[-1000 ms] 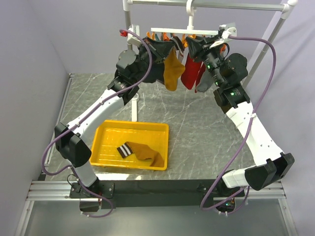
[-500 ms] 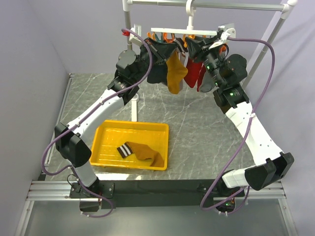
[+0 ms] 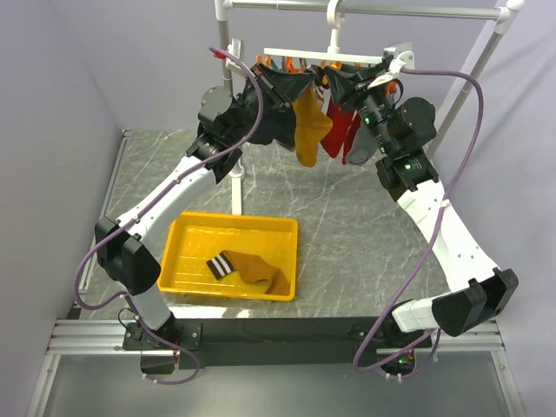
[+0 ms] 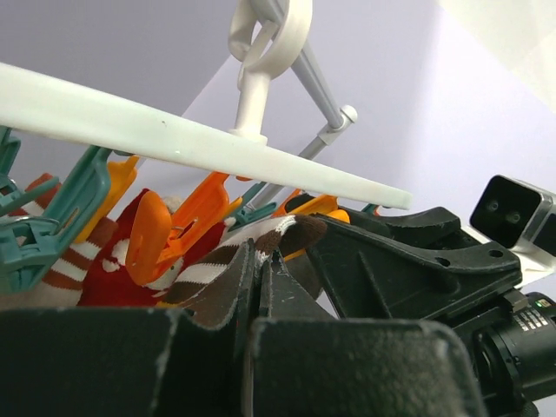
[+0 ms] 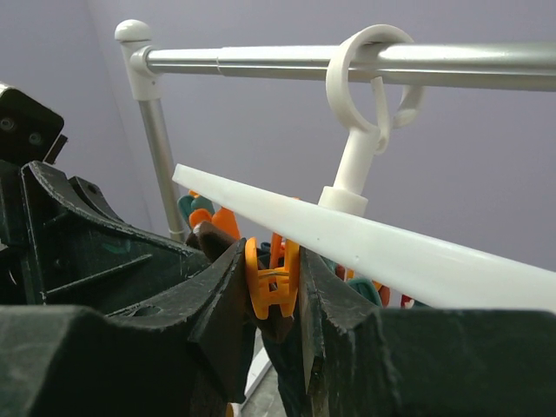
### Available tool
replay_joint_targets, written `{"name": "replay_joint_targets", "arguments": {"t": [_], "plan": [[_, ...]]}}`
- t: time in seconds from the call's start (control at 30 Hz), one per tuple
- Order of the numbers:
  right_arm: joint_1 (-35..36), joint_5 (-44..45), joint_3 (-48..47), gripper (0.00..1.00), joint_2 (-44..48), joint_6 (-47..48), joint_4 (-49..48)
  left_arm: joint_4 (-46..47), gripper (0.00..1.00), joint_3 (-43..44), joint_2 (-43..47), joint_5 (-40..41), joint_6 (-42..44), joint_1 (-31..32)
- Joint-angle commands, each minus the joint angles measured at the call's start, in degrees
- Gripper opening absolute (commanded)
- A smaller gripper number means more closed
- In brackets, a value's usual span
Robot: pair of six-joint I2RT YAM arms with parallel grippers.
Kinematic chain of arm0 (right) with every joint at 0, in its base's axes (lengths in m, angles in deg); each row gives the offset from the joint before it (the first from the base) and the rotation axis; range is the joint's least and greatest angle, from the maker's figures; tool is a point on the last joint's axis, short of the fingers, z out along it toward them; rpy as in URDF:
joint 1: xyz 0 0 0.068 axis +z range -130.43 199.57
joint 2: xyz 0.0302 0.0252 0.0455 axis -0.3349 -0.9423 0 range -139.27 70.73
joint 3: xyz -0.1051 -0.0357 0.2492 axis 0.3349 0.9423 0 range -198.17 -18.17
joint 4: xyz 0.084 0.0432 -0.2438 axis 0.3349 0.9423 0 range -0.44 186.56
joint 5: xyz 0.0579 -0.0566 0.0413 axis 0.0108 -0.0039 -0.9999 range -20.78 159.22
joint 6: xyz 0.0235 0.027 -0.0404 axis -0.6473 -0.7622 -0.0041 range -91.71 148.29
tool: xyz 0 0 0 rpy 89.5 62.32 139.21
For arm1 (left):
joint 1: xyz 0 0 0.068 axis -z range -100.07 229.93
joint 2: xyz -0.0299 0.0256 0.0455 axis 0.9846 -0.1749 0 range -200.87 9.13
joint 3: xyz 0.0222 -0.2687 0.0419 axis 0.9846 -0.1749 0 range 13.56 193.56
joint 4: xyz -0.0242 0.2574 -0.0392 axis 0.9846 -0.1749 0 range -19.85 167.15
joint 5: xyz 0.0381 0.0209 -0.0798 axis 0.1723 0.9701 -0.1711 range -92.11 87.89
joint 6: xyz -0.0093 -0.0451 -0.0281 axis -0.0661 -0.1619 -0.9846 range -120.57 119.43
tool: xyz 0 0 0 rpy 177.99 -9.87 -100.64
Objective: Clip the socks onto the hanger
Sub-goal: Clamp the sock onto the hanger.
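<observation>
The left jaws are pinched shut on the striped cuff of one mustard sock (image 4: 213, 276), holding it up among the clips, while the right jaws squeeze an orange clip (image 5: 271, 280) just under the white hanger (image 3: 323, 56). That sock dangles below the hanger beside a red sock (image 3: 337, 129). The second sock (image 3: 254, 268) lies in the yellow tray (image 3: 187, 252) on the table (image 3: 365, 226)
</observation>
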Motion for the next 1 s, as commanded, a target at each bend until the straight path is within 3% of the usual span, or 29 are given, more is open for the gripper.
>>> {"name": "replay_joint_targets", "arguments": {"t": [0.0, 0.97], "plan": [[-0.31, -2.72, 0.08, 0.00, 1.51, -0.54, -5.42, 3.87, 0.01, 0.61, 3.00, -3.36, -0.80, -0.20], [-0.49, -2.37, 3.77, 0.00, 2.56, -2.39, -13.69, 1.49, 0.01, -0.09, 2.48, -6.44, -6.25, -0.37]]}}
